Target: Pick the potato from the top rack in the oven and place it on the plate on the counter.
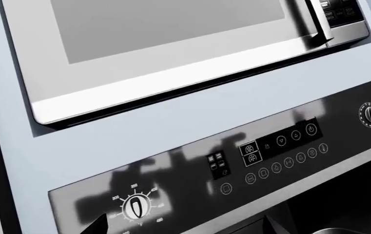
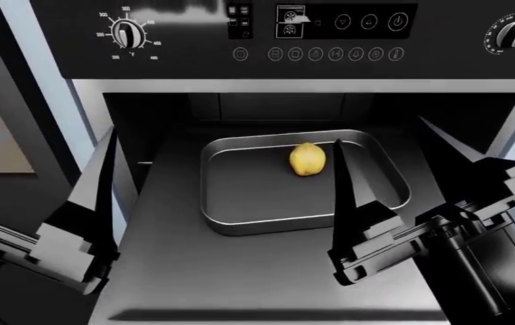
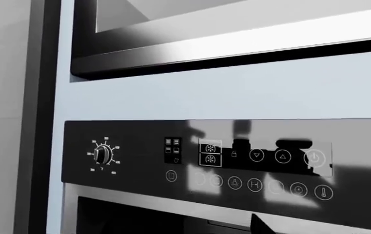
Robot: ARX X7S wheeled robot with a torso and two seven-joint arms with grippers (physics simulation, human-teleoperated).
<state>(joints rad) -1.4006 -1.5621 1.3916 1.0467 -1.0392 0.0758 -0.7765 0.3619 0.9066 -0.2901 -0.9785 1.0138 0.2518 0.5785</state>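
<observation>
The yellow-tan potato (image 2: 307, 159) lies in a shiny grey baking tray (image 2: 239, 203) on the matte-black top rack (image 2: 176, 264) of the open oven (image 2: 329, 34). My right gripper (image 2: 379, 132) is open in front of the cavity, its left finger just right of the potato and nearer the camera. My left gripper (image 2: 45, 108) is open too, at the oven's left edge and apart from the tray. Both wrist views show the oven's control panel (image 1: 270, 151) and the microwave above it, with dark fingertips (image 3: 258, 225) at the frame edge. The plate and the counter are out of view.
A steel microwave (image 1: 172, 48) sits above the oven in a pale blue-grey cabinet panel (image 3: 237, 87). A temperature dial (image 2: 128, 32) is at the panel's left and another dial (image 2: 508, 34) at its right. The cavity's side walls flank the rack.
</observation>
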